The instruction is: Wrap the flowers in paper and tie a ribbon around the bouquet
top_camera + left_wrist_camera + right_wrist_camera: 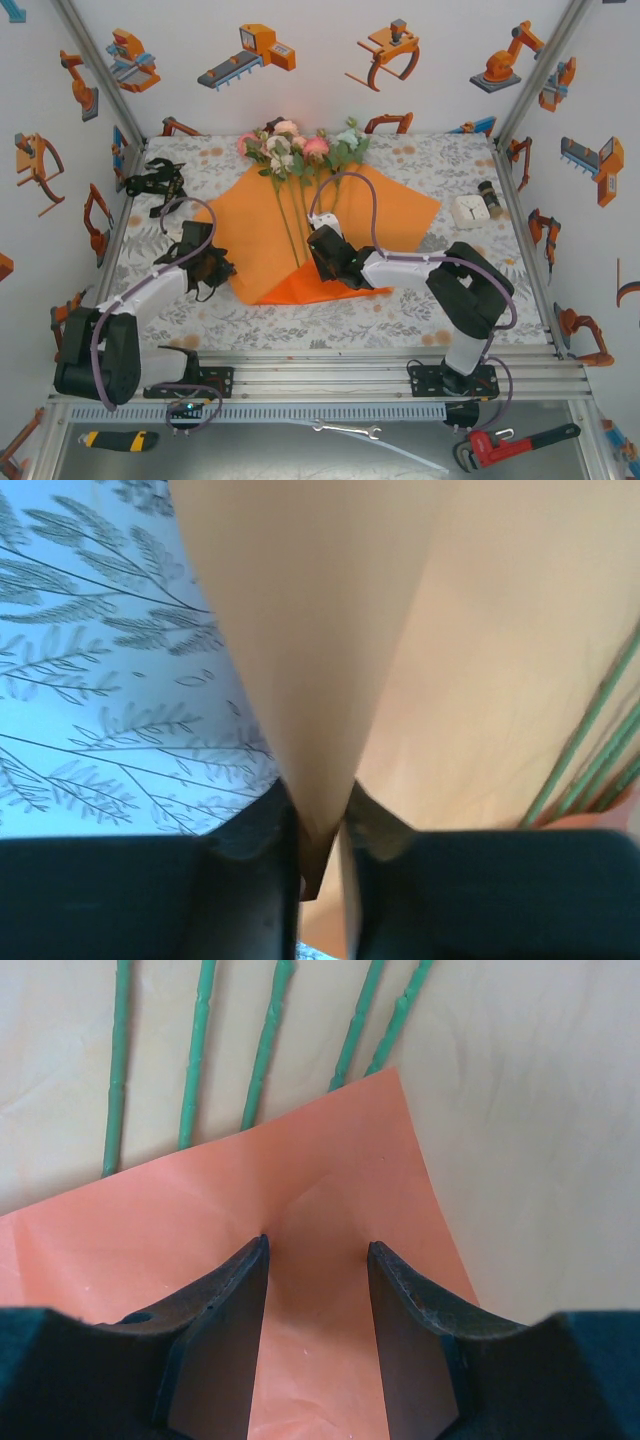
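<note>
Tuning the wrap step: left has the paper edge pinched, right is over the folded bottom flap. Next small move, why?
Probably lift the left gripper slightly and draw its edge of the paper rightward over the flowers. It looks closed on the sheet, the stems lie uncovered, and the open right gripper is over the bottom fold.

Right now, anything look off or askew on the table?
Nothing damaged or spilled. The paper is not flat: its near corner is folded over the stem ends of the flowers under the open right pincer, and the left pincer pinches its left edge up into a ridge. That fits wrapping.
</note>
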Available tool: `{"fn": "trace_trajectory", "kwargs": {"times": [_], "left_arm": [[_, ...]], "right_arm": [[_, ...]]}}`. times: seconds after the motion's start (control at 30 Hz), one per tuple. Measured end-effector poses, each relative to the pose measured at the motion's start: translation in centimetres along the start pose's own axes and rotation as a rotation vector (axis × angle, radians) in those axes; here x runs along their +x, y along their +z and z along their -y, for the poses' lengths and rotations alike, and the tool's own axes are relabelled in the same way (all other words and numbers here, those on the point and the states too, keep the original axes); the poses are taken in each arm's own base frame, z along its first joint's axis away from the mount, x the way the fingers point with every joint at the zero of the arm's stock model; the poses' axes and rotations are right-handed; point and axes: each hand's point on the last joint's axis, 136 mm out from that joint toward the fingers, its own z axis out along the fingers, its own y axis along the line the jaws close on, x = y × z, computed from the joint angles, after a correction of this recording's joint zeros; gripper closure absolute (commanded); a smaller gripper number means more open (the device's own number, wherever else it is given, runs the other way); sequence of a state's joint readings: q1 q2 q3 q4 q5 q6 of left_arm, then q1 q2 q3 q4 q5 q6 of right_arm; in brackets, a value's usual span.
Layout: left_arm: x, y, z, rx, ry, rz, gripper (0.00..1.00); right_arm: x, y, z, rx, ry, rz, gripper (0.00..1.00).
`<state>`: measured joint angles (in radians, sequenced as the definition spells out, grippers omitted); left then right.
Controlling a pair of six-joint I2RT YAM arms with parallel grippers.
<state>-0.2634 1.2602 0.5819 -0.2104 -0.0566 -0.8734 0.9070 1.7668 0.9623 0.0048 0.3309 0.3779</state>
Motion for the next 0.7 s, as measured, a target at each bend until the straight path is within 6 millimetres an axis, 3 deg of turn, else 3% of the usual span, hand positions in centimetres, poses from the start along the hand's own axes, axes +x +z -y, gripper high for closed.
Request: {"fn": "trace_trajectory", "kwargs": {"times": [0.17,0.3,0.5,0.7], "left_arm": [[0.4,-1.8,4.9,0.095,0.071,-0.005,0.88],[-0.6,-2.7,7.8,0.144,0.059,0.010,0.88],[-1.2,-1.3,8.9,0.115,0.009,-0.008,0.88],[-0.9,0.0,9.1,0.095,-0.020,-0.033,0.88]], "right_arm": [[0.0,0.0,0.0,0.000,0.015,0.000,0.55],[0.0,0.0,0.0,0.000,0.020,0.001,0.54],[-1.0,-1.6,-0.7,-0.033,0.024,0.037,0.54],[-1.9,-4.4,-3.3,-0.144,0.021,0.075,0.53]]}}
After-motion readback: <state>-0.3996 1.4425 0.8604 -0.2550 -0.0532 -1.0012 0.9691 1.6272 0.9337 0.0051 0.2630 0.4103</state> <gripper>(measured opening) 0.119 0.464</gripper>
